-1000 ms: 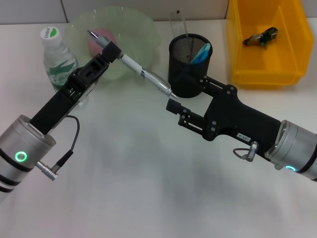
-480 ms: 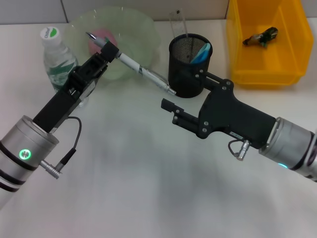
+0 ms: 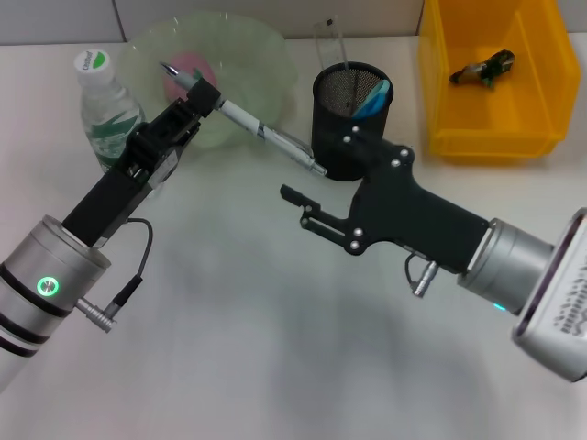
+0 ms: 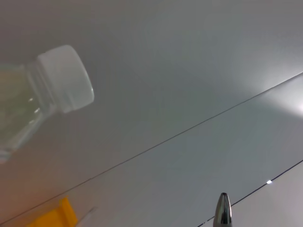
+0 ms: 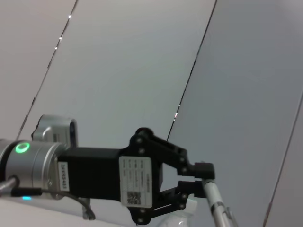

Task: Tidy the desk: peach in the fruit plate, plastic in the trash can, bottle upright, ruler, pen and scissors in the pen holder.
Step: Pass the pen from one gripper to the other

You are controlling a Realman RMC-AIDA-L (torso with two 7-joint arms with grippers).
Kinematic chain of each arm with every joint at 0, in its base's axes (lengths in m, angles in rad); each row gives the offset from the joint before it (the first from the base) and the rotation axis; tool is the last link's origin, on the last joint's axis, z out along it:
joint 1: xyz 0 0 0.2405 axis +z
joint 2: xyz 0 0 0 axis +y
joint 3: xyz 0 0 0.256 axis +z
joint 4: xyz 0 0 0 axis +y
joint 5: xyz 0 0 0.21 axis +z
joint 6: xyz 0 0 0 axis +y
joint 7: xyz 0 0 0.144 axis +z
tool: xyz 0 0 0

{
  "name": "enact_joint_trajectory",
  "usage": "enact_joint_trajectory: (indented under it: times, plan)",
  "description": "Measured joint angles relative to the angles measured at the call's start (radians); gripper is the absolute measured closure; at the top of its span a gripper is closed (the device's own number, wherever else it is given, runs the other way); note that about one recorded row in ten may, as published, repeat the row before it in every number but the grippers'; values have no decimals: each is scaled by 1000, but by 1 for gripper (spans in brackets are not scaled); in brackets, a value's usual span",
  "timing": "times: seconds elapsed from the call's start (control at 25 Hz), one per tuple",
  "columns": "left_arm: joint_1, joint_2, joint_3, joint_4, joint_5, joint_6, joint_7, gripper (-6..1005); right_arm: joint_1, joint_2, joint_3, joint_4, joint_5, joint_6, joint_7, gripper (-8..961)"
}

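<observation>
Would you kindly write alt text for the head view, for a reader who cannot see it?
The left gripper holds a pen slanted in the air between a green fruit plate and a black mesh pen holder. The right gripper, fingers open, hovers over the white desk below the pen. An upright bottle stands at left; a yellow bin at right.

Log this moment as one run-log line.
left gripper: shut on pen, held in air | right gripper: open, empty, near pen holder

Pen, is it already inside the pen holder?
No, the pen is held in the air by the left tool, outside the pen holder.
</observation>
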Motion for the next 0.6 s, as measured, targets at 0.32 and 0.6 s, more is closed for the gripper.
enact_joint_trajectory:
  times: [0.32, 0.6]
  plan:
    - [0, 0, 0, -2, 0, -3, -8, 830, -13, 0, 247, 72, -213, 49, -182, 300]
    - [0, 0, -2, -2, 0, -4, -9, 826, -26, 0, 304, 75, -239, 49, -183, 301]
